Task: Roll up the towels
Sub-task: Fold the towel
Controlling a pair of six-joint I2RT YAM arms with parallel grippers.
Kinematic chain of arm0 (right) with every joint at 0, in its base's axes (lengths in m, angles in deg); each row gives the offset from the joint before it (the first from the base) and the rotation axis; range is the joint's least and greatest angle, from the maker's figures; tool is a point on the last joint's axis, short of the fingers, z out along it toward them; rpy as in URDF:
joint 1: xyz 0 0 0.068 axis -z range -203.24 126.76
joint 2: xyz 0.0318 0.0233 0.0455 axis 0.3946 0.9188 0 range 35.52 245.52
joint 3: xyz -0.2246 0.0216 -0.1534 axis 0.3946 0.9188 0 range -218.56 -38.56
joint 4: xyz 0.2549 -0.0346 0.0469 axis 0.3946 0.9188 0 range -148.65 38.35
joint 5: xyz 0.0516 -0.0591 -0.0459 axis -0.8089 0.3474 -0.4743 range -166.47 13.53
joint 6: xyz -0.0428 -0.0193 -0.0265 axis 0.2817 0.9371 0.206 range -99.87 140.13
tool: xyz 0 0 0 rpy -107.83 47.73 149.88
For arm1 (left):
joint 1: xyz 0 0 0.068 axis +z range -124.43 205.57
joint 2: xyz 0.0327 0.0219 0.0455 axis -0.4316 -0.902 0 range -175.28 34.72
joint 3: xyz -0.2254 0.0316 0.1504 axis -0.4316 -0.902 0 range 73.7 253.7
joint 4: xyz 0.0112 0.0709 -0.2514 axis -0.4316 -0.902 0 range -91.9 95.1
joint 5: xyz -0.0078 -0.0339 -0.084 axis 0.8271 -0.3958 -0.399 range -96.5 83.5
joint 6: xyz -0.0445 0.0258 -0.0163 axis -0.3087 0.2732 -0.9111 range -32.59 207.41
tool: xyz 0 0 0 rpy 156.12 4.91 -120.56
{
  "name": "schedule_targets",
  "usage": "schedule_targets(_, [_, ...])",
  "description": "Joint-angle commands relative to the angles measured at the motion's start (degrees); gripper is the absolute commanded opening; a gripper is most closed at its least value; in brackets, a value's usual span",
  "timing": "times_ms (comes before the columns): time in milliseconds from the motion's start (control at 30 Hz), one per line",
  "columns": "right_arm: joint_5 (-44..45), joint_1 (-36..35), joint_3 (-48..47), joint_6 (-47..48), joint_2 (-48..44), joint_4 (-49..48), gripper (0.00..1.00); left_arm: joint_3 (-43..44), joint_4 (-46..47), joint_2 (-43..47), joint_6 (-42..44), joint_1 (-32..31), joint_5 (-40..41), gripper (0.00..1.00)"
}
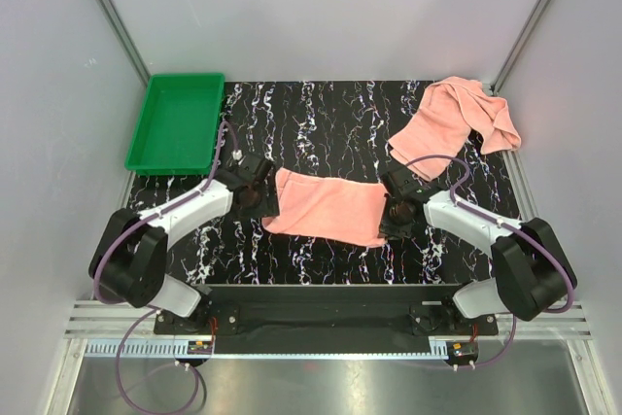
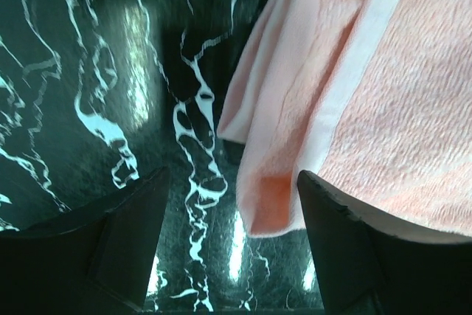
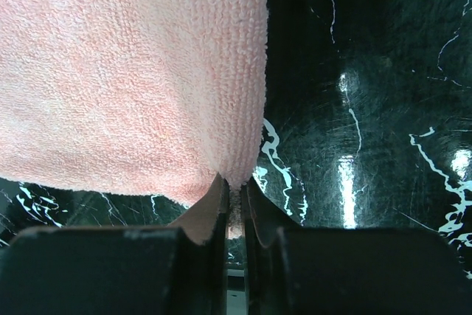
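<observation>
In the upper left of the top view a green tray point(image 1: 175, 123) stands at the corner of the black marbled tabletop point(image 1: 321, 119). Just right of it and lower, the left hand point(image 1: 255, 185) is at the left short end of the flat towel point(image 1: 326, 206). This towel lies spread in the middle of the frame, and its long axis goes from left to right, a little downward to the right. In the left wrist view this hand is open: its fingers point(image 2: 122, 245) stand wide apart. The towel's hemmed corner lies between them, close to the finger at the right of that frame, and is not yet pinched. At the other short end the right hand point(image 1: 397, 213) is closed on the towel's edge; the right wrist view shows the cloth pinched tightly. I judge that the next move depends on the left hand, which must close on its corner before rolling along the long axis can begin. The second towel point(image 1: 457, 119) lies crumpled in the upper right, nearer to the right arm, and no hand touches it.
</observation>
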Motion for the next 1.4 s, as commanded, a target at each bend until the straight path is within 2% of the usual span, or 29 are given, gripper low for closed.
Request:
schedule_targets(0, [1.11, 0.05, -0.48, 0.82, 0.76, -0.34, 0.12, -2.28, 3.49, 4.31, -1.80, -0.65, -4.26, 0.71])
schedule_targets(267, [1.55, 0.05, -0.66, 1.09, 1.47, -0.51, 0.11, -6.85, 5.69, 8.44, -3.73, -0.92, -10.14, 0.70])
schedule_targets(400, [0.85, 0.05, -0.05, 0.91, 2.08, -1.21, 0.11, -8.44, 7.18, 9.93, -4.61, -1.27, -11.04, 0.73])
schedule_targets(500, [0.85, 0.05, 0.04, 0.82, 2.08, -1.39, 0.11, -9.40, 8.94, 9.76, -4.62, -1.27, -11.12, 0.72])
schedule_targets(633, [0.93, 0.05, -0.05, 1.00, 2.70, -1.57, 0.10, -9.85, 12.37, 7.22, -4.35, -1.36, -12.18, 0.59])
schedule_targets(667, [0.85, 0.05, -0.05, 1.00, 2.79, -1.57, 0.10, -9.76, 13.42, 6.78, -4.27, -1.44, -12.09, 0.51])
schedule_targets(767, [0.76, -0.04, 0.13, 1.00, 2.96, -1.74, 0.09, -9.06, 14.39, 5.28, -4.09, -1.62, -11.65, 0.38])
schedule_targets(933, [0.93, -0.04, 0.66, 1.09, 3.14, -1.92, 0.08, -6.95, 14.31, 4.31, -3.21, -1.71, -11.83, 0.03])
schedule_targets(967, [0.76, 0.05, 0.92, 1.00, 3.31, -2.18, 0.08, -6.25, 13.61, 4.48, -3.04, -1.79, -11.83, 0.00])
schedule_targets(1133, [0.58, 0.05, 1.80, 1.00, 3.84, -2.97, 0.07, 2.60, 8.96, 5.45, -0.23, -1.71, -10.95, 0.00])
schedule_targets(1367, [0.49, 0.05, 2.68, 0.91, 4.19, -3.68, 0.07, 16.07, 6.92, 1.50, 2.68, -1.71, -16.65, 0.00])
